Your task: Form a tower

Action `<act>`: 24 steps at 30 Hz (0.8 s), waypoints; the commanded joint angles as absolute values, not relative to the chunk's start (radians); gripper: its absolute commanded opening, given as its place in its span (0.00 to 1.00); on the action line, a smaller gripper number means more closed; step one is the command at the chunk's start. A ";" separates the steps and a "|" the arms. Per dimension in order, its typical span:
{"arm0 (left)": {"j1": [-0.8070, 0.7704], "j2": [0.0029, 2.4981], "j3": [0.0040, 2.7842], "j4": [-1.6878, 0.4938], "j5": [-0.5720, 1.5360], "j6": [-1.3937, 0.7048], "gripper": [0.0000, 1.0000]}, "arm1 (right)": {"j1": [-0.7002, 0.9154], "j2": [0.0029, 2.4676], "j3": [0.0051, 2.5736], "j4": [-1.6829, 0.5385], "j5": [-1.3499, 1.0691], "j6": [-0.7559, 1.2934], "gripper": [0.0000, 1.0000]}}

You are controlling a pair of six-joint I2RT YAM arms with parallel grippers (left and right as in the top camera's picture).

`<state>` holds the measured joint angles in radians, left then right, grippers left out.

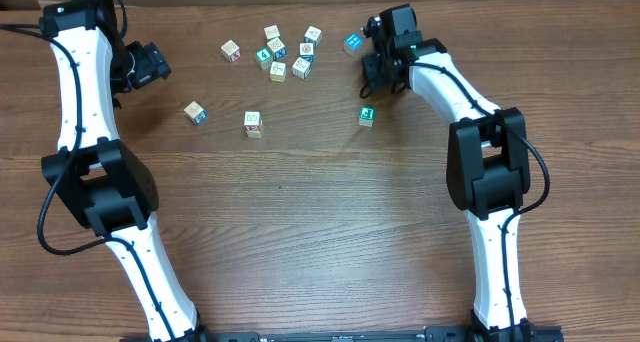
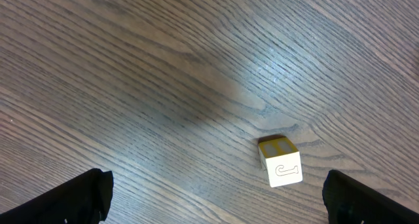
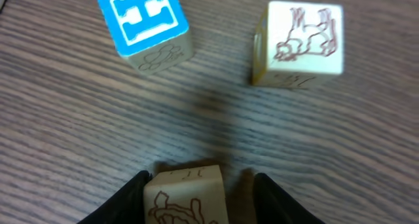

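The tower (image 1: 253,124) is a short column of pale cubes left of centre; from above I cannot count its cubes. My right gripper (image 1: 381,78) is at the back right. In the right wrist view a pale cube with a brown drawing (image 3: 186,199) sits on the table between the jaws of my right gripper (image 3: 200,185). The left finger (image 3: 124,198) touches that cube and the right finger (image 3: 275,198) stands a little off it. My left gripper (image 1: 152,66) is at the back left, wide open (image 2: 216,204). A yellow-and-white J cube (image 2: 281,162) lies ahead of it.
A blue H cube (image 3: 141,21) and a cube with an animal drawing (image 3: 301,40) lie just beyond the right gripper. Several loose cubes (image 1: 278,54) cluster at the back centre. A green cube (image 1: 367,116) and a single cube (image 1: 194,112) lie nearer the middle.
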<state>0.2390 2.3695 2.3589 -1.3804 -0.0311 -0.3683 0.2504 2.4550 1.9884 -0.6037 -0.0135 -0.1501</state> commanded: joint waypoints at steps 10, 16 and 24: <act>0.239 2.350 2.377 -1.379 -0.033 -0.390 0.99 | 0.255 2.407 1.985 -0.612 0.005 -0.154 0.33; 0.239 2.350 2.377 -1.379 -0.033 -0.390 1.00 | 0.275 2.370 1.985 -0.653 0.002 -0.094 0.27; 0.239 2.350 2.377 -1.379 -0.033 -0.390 1.00 | 0.359 2.238 1.985 -0.719 -0.002 -0.072 0.26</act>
